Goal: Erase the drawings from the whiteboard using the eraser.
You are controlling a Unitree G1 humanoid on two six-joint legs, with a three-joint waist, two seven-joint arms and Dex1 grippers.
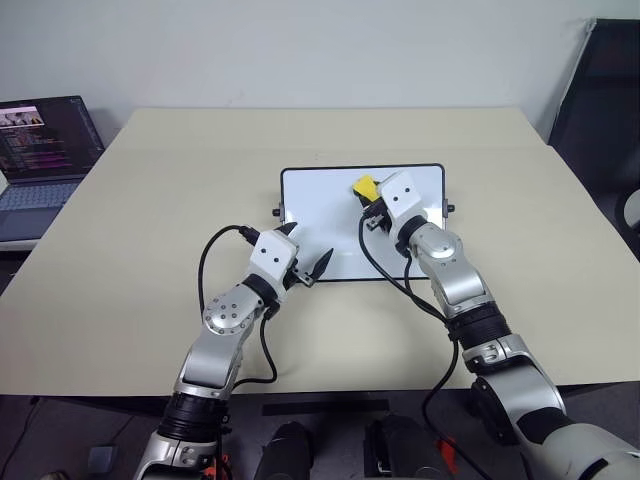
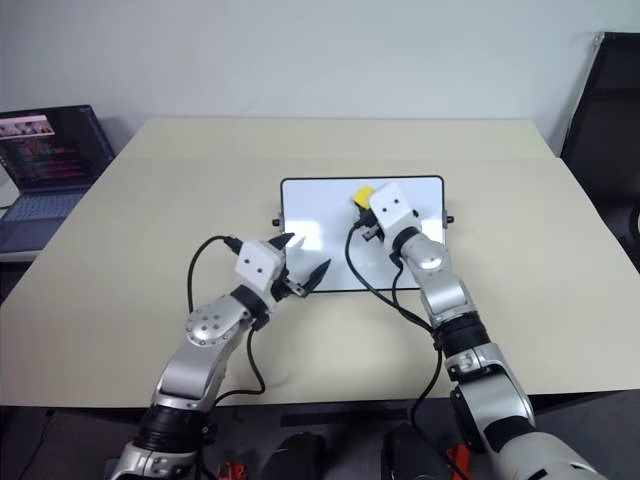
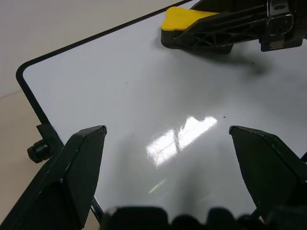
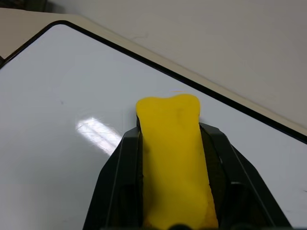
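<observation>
Two grippers are over the whiteboard (image 1: 330,215) mid-table: the right gripper (image 4: 172,143) is clenched on the eraser (image 4: 172,153) near its far edge; the left gripper (image 1: 305,258) is spread empty. Wiping appears done; the eraser should be carried off the board next.

i'm seeing the whiteboard (image 1: 330,215) lying mid-table (image 1: 150,250), the eraser (image 1: 364,186) held over its far part, the laptop (image 1: 40,160) sitting far left.

An office or lab room: a plain beige tabletop (image 1: 150,250) stands against a bare pale wall (image 1: 300,50). Left of the tabletop an open laptop (image 1: 40,150) shows code, and right of it stands a dark chair (image 1: 605,90).
</observation>
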